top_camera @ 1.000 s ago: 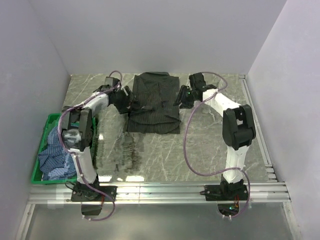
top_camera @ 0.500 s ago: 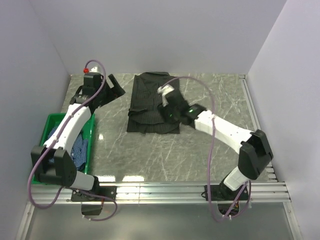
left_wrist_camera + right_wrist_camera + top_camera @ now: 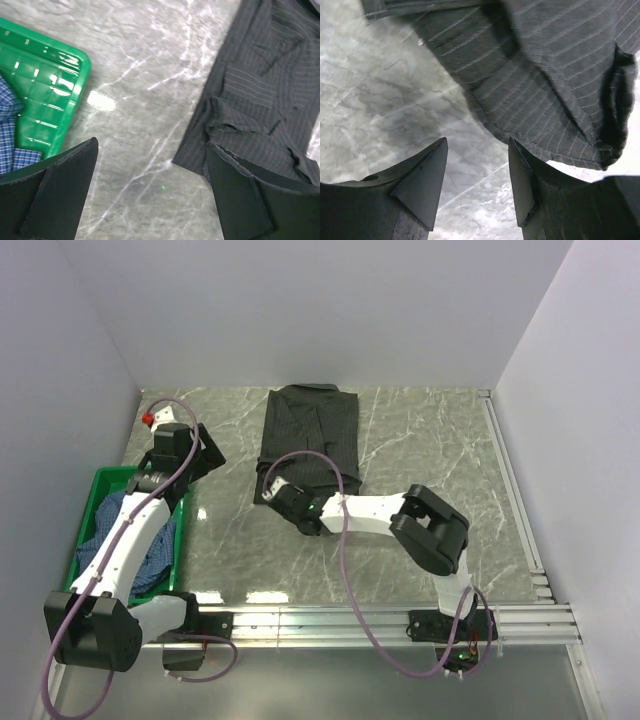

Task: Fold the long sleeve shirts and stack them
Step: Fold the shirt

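grey bench (image 3: 430,450) carries the black shirt (image 3: 310,435), limp and light: i'd pinch hem corners. left gripper (image 3: 150,150) and right gripper (image 3: 477,142) gape, empty.

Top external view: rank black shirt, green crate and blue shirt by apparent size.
Largest, alike: black shirt and green crate, partly behind the left arm.
Smallest: blue shirt, bunched in the crate.
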{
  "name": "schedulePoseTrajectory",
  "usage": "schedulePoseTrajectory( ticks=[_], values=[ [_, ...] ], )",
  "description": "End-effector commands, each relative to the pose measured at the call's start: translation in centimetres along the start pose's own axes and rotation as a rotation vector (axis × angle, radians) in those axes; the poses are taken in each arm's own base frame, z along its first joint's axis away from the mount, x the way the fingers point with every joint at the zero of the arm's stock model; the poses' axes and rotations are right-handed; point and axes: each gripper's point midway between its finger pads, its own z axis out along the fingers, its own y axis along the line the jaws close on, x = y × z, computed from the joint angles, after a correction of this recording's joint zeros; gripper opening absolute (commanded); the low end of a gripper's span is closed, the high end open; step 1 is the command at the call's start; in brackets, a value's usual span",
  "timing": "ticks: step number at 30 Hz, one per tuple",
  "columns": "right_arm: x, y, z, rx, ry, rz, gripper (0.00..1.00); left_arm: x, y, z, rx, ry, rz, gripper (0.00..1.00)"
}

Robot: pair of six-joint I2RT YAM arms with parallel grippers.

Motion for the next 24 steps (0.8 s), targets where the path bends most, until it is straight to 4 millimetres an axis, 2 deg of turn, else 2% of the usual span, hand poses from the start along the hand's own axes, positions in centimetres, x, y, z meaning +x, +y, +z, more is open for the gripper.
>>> schedulePoseTrajectory(
  ticks=[1,7,18,21,22,24],
  values=[
    [-2.2,-2.8,-0.3,0.206,-0.040,-0.030,0.59,-0.8,0.9,0.4,-0.034,-0.060,0.014,0.95],
    [-2.4,-3.6,0.2,0.297,-0.044,-0.043,0.59,-0.4,0.7,0.7,-0.024,-0.033,0.015,0.95],
    [-4.3,-4.3,-0.6,0.294,-0.083,-0.017,0.53,-0.1,0.7,0.7,-0.016,-0.023,0.017,0.94],
    [-4.9,-4.4,-0.8,0.280,-0.092,-0.008,0.46,0.0,0.8,0.7,-0.018,-0.026,0.015,0.94],
    [-5.2,-4.2,-0.8,0.264,-0.099,-0.001,0.34,0.0,0.8,0.6,-0.017,-0.027,0.015,0.94],
    [-5.1,-4.3,-0.5,0.264,-0.092,0.000,0.22,-0.1,0.7,0.6,-0.015,-0.030,0.014,0.94]
  ],
)
